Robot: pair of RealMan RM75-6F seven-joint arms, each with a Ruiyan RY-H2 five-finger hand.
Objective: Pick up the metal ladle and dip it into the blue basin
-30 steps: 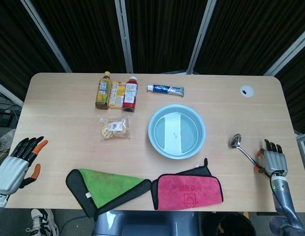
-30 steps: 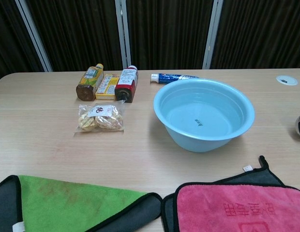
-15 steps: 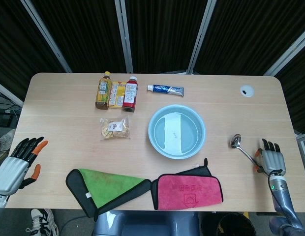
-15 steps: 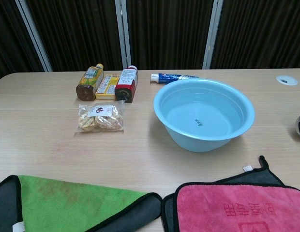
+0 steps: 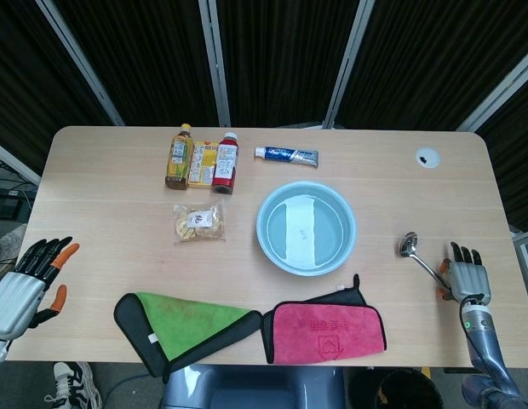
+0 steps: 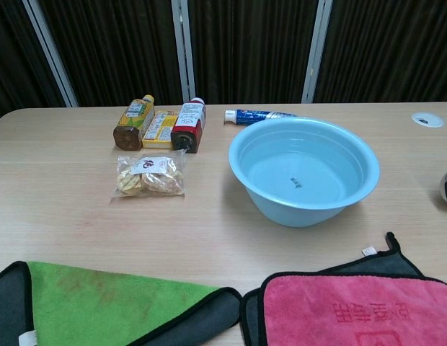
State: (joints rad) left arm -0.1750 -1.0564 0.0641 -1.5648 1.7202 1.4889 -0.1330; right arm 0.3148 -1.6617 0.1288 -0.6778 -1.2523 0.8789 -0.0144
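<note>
Clearly, the metal ladle (image 5: 420, 258) had not been picked up. It was laid flat on the table (image 5: 111, 187), to the right of the blue basin (image 5: 306, 227) and a little apart from it. Its round bowl was pointed toward the basin, and its thin handle was stretched out toward the right hand (image 5: 466, 279). That hand was placed at the table's right edge, right at the end of the handle, most likely so the handle could be grabbed there. Whether the handle was touched could not be told from above, but it was not yet grasped, because the fingers were still open.

The left hand (image 5: 25, 285) was kept off the table's left edge with its fingers spread wide and nothing in it. It was likely held back because it was not needed for this job.

The basin was set near the middle of the table with some water in it, so a short reach from the ladle's spot would probably be enough for dipping.
</note>
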